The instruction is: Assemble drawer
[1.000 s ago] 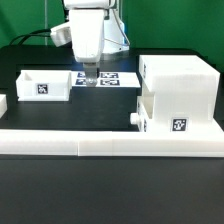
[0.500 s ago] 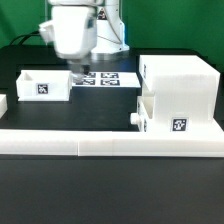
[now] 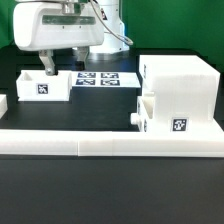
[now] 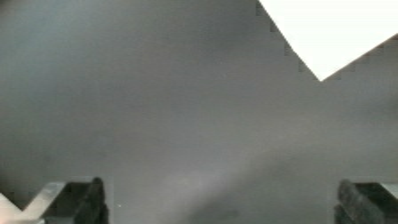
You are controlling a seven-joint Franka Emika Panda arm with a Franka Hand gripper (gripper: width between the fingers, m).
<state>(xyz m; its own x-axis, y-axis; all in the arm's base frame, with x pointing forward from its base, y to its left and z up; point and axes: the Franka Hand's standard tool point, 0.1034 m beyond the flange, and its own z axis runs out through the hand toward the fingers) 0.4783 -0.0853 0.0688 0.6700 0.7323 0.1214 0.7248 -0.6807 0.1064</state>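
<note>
**A:** Where is the drawer at this moment?

**B:** It is in separate parts. The loose tray box [image 3: 42, 86] sits on the black surface [image 3: 110, 190] right under the claw [image 3: 63, 60], and its tag [image 3: 42, 89] faces the camera. One finger [image 3: 47, 65] hangs just over the back wall of this box. I cannot tell if it touches the wall.

**A:** And the big part?

**B:** The tall housing [image 3: 180, 78] stands well apart from the claw, toward the exterior view's right. The second tray box [image 3: 165, 118] is low against the housing and touches it. Its knob [image 3: 135, 118] points toward the claw's side. I cannot tell how deep it sits inside the housing.

**A:** What is the state of the claw?

**B:** It is spread wide and grips nothing. In the wrist view the two dark fingertips [image 4: 80, 200] are far from each other, with only blurred grey surface between them. A white corner [image 4: 338, 35] shows beyond the claw, but it is too blurred to name.

**A:** What else is near?

**B:** The marker board [image 3: 105, 77] lies flat just beside the claw, between it and the housing. The long low rail [image 3: 110, 142] runs across the surface in front of the claw, closer to the camera.
</note>
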